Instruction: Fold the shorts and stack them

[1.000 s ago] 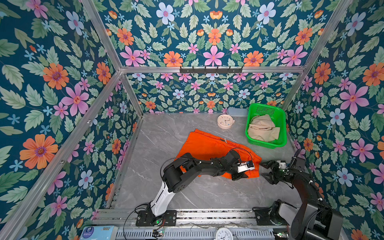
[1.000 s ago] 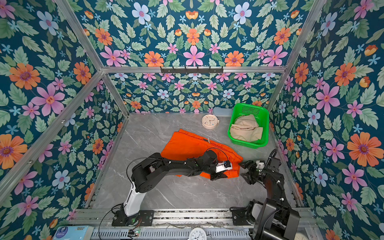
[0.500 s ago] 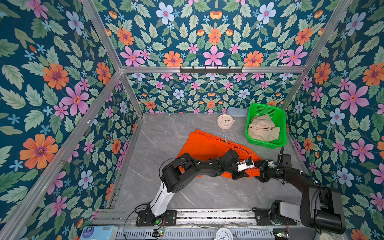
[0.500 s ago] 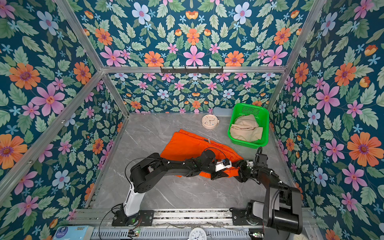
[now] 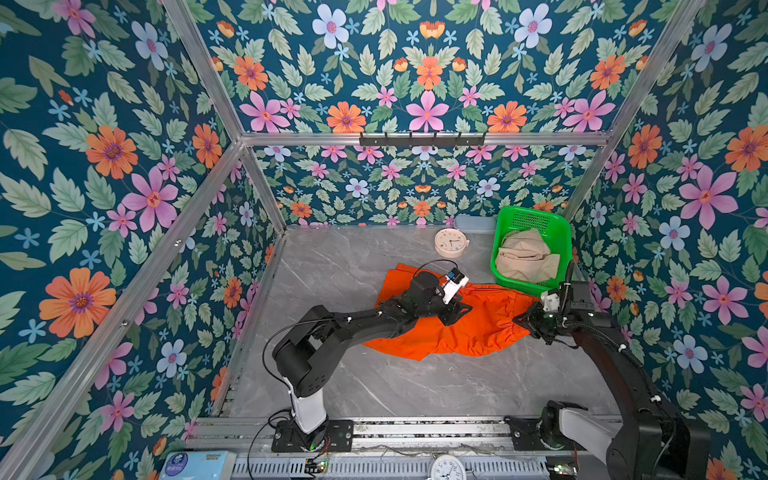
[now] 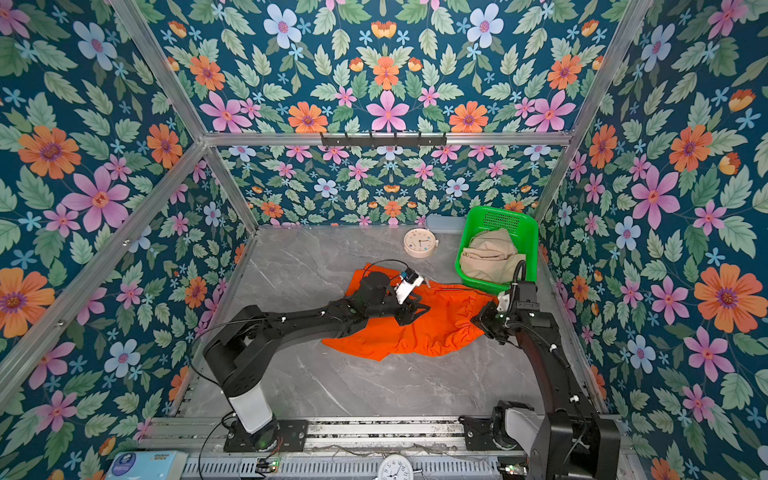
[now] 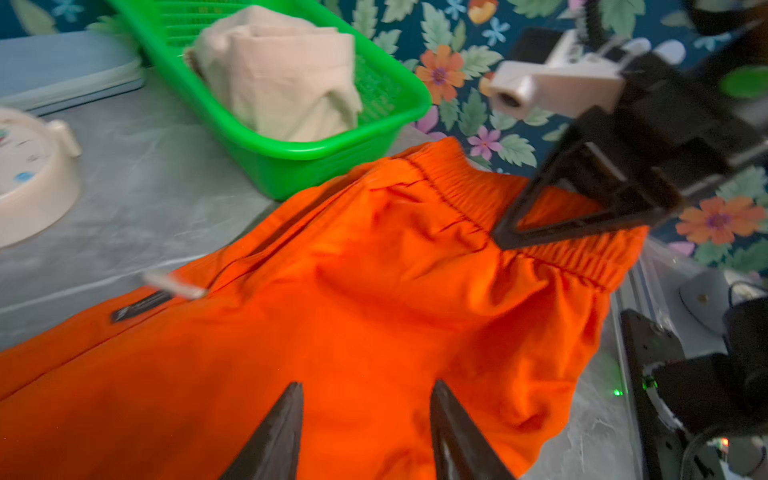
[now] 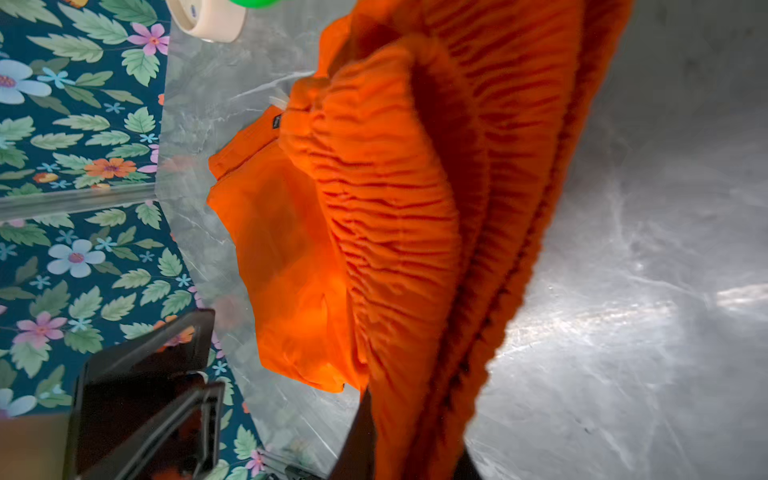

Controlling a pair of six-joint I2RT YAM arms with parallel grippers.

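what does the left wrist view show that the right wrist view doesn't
Only the left wrist view: the beige shorts bundled in the green basket, the right gripper shut on the orange shorts at the waistband, and the left gripper open over the cloth. Only the right wrist view: the waistband close up, doubled into ribbed folds. Both: the orange shorts, the cream clock and the grey table.

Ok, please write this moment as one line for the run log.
left gripper open above orange shorts | right gripper shut on waistband | beige shorts in green basket
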